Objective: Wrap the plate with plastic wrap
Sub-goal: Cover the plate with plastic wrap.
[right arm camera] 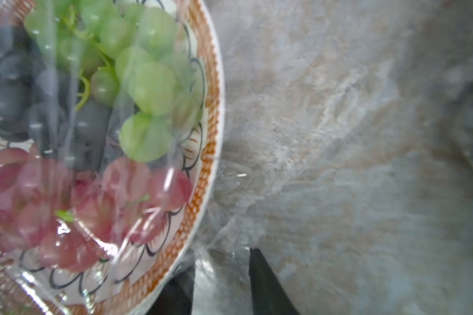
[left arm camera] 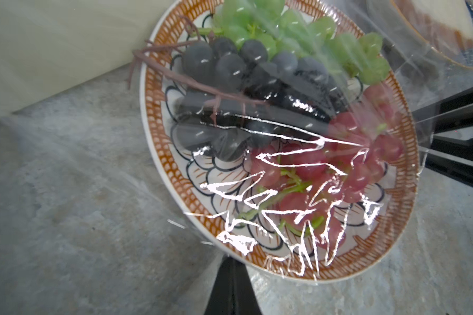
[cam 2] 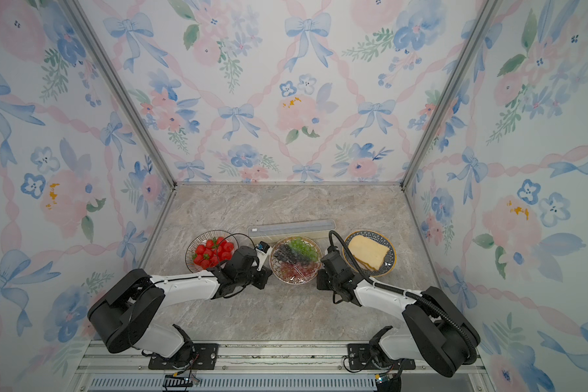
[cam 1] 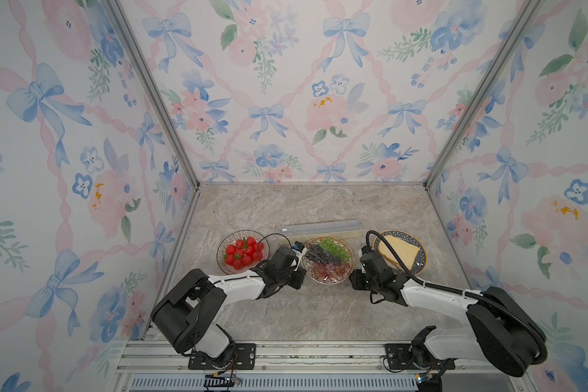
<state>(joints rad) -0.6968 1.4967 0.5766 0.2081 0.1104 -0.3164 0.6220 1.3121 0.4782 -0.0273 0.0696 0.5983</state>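
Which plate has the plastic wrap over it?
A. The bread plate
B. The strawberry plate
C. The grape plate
C: in both wrist views, glossy, creased wrap lies across the grapes and the orange rim of their plate.

On the surface (cam 1: 302,203), the grape plate (left arm camera: 155,109) sits centre, plastic wrap (left arm camera: 284,204) over it. Wrap box (cam 1: 320,228) at twelve o'clock, strawberry bowl (cam 1: 223,245) at nine, bread plate (cam 1: 421,260) at three, seemingly all apart.
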